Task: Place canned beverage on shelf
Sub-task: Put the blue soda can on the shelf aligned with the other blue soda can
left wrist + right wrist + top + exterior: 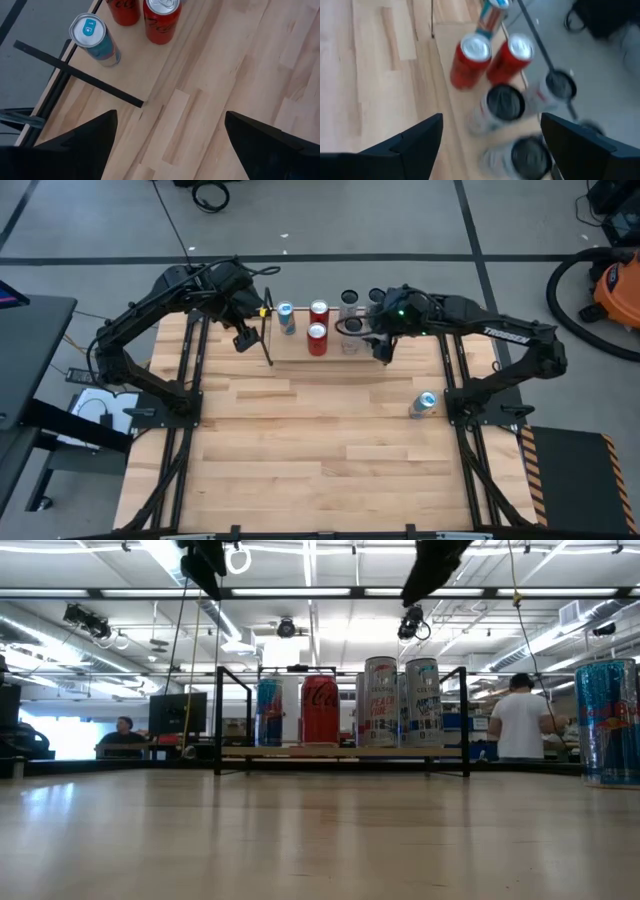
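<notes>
My right gripper (pixel 383 352) is hovering wide and empty over the shelf (pixel 290 350). The remaining can (pixel 423 404) is standing upright on the table in front of it, nearer my right arm than my left.

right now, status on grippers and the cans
Left gripper open, empty, over shelf's left end. Right gripper open, empty, above silver cans. Shelf holds blue, red, silver cans. One blue can on table by right arm, nothing blocking.
</notes>
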You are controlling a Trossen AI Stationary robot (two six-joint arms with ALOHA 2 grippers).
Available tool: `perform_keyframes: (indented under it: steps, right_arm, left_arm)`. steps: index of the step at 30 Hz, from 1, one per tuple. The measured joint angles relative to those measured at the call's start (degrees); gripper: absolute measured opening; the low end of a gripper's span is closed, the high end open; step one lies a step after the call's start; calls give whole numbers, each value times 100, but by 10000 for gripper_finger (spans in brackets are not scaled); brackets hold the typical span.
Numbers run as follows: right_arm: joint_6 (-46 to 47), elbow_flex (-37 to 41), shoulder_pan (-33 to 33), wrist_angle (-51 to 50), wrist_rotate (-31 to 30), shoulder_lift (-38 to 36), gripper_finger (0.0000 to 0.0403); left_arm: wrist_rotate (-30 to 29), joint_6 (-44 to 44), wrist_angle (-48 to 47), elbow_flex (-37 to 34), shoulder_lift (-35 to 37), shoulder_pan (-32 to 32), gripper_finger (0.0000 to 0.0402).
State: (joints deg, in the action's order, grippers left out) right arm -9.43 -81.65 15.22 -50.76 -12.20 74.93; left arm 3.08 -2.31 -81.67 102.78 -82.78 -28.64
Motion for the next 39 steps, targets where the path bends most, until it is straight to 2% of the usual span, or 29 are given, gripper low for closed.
perform_keyframes:
  steps: [7,13,19,31,39]
  right_arm:
    - [773,0,-132,-1543,186,-411,350]
    - [1678,0,-310,-2860,500,-588,350]
    - [2749,61,-672,-3806,568,-839,350]
    - [4721,1326,-1510,-3867,588,-1921,350]
    - [5721,1825,-2293,-3721,492,-2385,350]
  left_arm:
    - [1,18,-10,0,0,0,371]
    - [1,60,-35,0,-2,0,371]
    - [1,64,-176,0,-2,0,371]
    - [1,33,-304,0,-2,0,371]
    - [1,20,-303,0,-2,0,371]
